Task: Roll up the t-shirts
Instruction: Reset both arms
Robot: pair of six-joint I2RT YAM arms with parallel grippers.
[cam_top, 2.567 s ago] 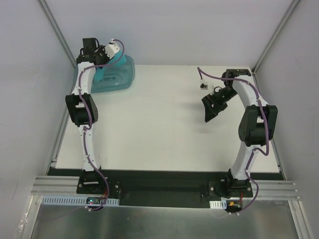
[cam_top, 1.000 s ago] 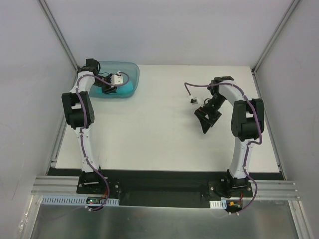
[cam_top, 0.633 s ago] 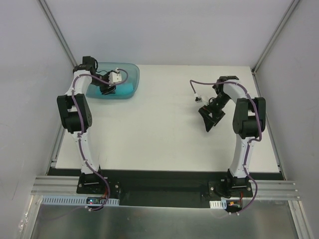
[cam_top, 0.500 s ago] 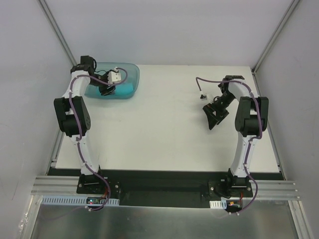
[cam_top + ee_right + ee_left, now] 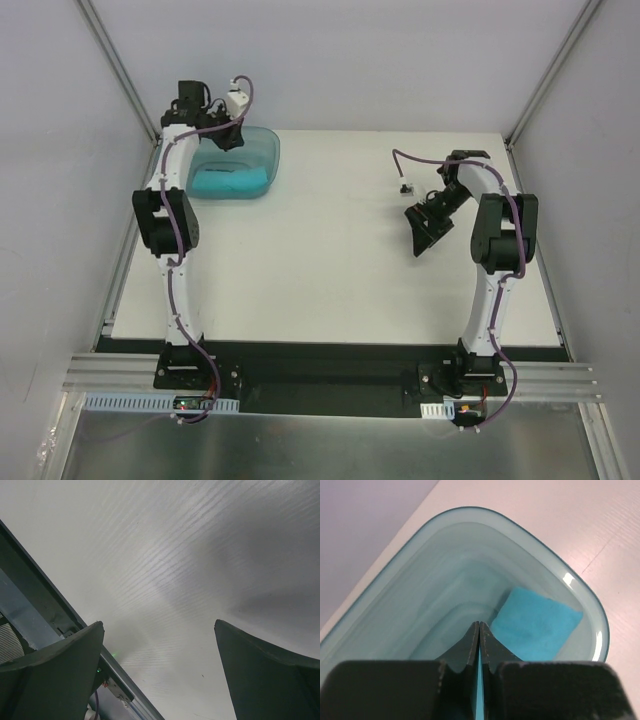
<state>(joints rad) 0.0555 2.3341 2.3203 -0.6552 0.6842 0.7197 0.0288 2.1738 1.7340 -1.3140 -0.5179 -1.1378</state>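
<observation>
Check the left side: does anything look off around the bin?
Yes: the left gripper is shut above the translucent blue-green plastic bin, yet the folded turquoise fabric t-shirt lies on the bin's floor, apparently not gripped. A missed grasp, it seems.

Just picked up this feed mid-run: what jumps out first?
The turquoise t-shirt lies bunched in the translucent bin at the far left corner of the table. The left gripper hangs above it, jaws shut, apparently on nothing. The right gripper hovers wide open over the table's right side.
</observation>
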